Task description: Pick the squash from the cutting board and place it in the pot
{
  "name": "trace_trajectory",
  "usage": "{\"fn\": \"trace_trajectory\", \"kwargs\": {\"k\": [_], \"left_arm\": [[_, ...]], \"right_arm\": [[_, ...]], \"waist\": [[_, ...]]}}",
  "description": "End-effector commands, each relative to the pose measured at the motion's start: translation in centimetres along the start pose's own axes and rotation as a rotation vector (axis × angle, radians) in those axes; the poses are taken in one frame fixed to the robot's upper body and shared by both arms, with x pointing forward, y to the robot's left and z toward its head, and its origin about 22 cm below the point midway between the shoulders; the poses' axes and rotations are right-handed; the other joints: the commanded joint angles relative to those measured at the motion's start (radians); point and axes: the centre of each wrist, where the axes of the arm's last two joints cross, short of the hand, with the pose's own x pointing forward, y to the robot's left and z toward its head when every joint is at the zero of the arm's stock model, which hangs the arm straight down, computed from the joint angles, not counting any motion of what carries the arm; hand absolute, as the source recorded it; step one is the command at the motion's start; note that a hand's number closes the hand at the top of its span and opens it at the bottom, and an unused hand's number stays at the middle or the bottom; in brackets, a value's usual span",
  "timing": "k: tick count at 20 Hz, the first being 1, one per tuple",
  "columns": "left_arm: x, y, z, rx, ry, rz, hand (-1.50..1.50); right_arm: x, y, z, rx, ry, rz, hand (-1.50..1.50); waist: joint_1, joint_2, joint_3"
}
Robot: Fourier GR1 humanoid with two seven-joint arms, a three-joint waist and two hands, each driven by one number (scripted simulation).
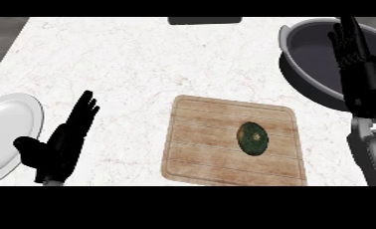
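cutting board [220, 146]: matt grained wood | counter [147, 58]: pale veined marble | pot [308, 49]: smooth grey metal

White marble-look counter [140, 58] w/ faint reddish veins; dark slab [204, 20] at far edge; grey strip far left.

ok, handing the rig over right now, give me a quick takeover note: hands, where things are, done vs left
Left hand: open, fingers straight, low at the view's left beside a white plate, holding nothing.
Right hand: open, fingers up, at the right edge over the pot, holding nothing.
Squash: dark green, lying on the right part of the cutting board, no hand near it.
Pot: dark, at the counter's upper right, beyond the board's right corner; no squash shows inside it.
Done: nothing shows as done; the squash is not yet picked.
Left: bring a hand to the squash, grasp, lift, carry to the pot, release. The right hand looks the likelier one.
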Motion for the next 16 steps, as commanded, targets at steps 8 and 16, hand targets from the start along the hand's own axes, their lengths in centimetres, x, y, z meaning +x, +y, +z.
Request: {"fn": "trace_trajectory", "kwargs": {"k": [8,16], "left_arm": [[1.4,0.1,-0.8,0.155,-0.241,0.014,0.0],[0.3,-2.6,-2.3,0.1,-0.274,0.013,0.0]], "right_arm": [[-1.2,-9.1,5.6,-0.261,-0.365,0.313,-1.5],[-4.7,-4.3,16.2,-0.134,-0.749,0.077,-1.5]], "waist": [[-0.069,-0.001,-0.015],[-0.019,0.003,-0.018]]}}
